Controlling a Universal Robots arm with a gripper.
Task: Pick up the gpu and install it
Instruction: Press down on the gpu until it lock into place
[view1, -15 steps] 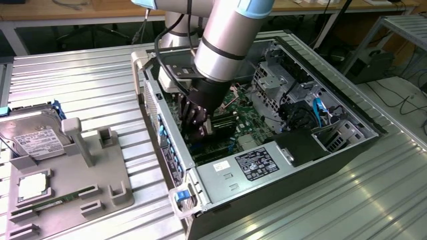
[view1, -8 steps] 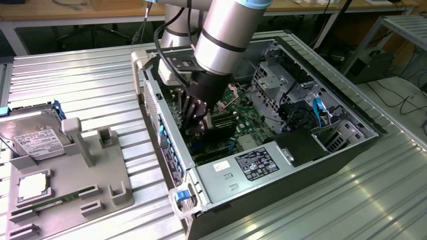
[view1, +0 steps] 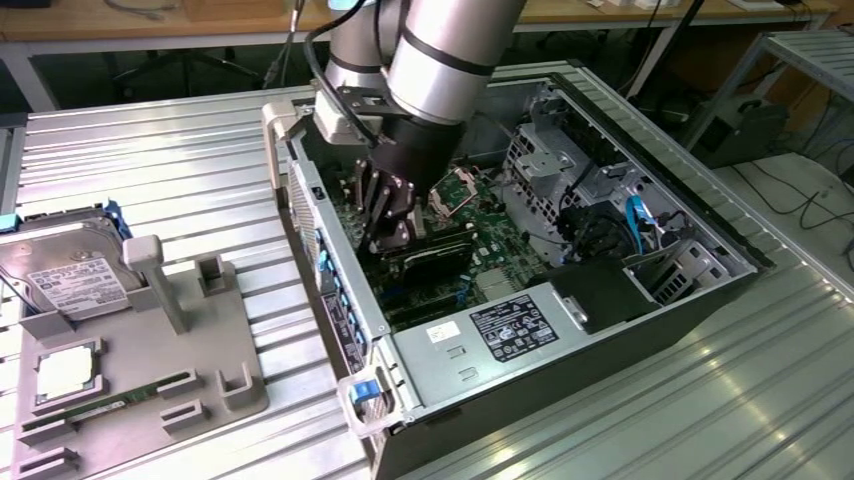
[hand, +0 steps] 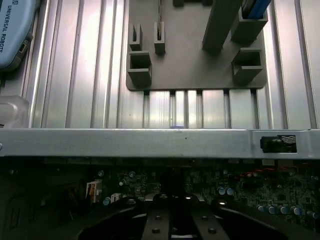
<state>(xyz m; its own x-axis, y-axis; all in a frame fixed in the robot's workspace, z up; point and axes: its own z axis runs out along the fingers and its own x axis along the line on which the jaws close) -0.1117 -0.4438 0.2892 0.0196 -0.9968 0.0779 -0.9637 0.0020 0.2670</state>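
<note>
- At the exterior view's left we see a grey holder tray on the ribbed metal table, carrying a silver hard drive with a white label, a square chip and a thin green memory stick lying in its slot.
- In the wrist view the same tray lies beyond the case wall, with several of its upright slot blocks bare.
- Moving right, the open computer case lies on its side, its green motherboard exposed.
- The gripper reaches down into the case from the arm, its fingers pressed together at the top edge of the gpu; in the wrist view the dark fingers sit close together over the motherboard.
- The gpu is a dark flat card standing on edge on the motherboard, just below the gripper, inside the case.
- Its long axis runs across the board, from the case's rear wall at the exterior view's left toward the drive cages at the right; we cannot make out its bracket.
- We cannot tell whether the card is fully seated in its slot.
- Farther right sit the labelled power supply, the metal drive cage and a blue cable.
</note>
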